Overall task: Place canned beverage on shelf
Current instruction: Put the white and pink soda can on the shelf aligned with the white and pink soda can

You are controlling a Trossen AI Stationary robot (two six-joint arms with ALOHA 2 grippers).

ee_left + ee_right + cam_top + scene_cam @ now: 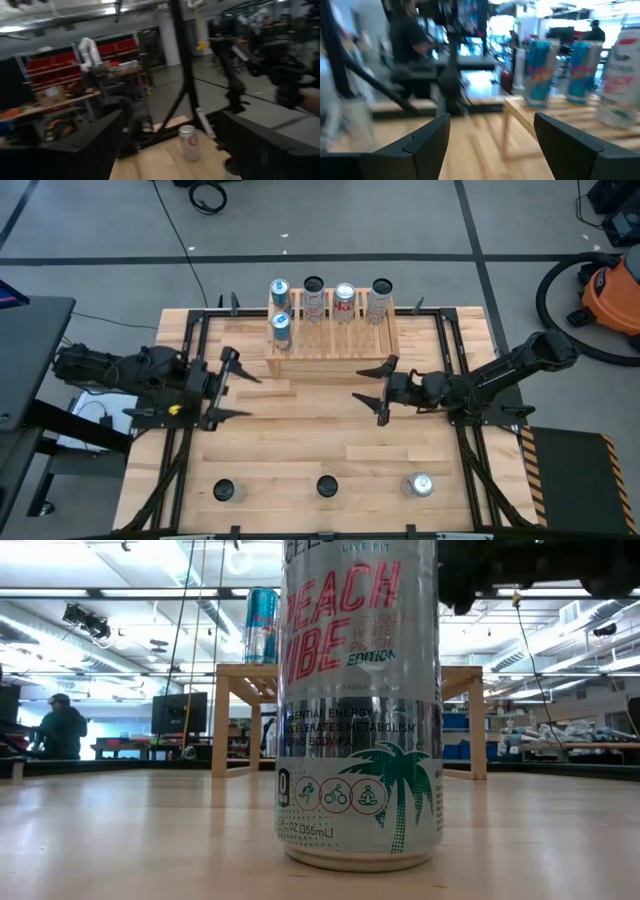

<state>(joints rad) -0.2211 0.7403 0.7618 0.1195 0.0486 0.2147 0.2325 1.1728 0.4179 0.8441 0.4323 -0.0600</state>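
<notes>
The shelf (pixel 333 330) stands at the tabletop's (pixel 300 435) far edge with five cans on its slats. Three more cans wait along the near edge, among them a silver can (pixel 419 485) toward the right corner. Mid-tabletop, the left hand (pixel 228 385) and right hand (pixel 377 392) both hang open and empty.

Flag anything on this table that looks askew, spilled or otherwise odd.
Nothing stands out. Five cans stand upright on the shelf, three more upright along the table's near edge, including a silver can. No spill or dent shows. The left gripper and right gripper hover empty, jaws open.
</notes>
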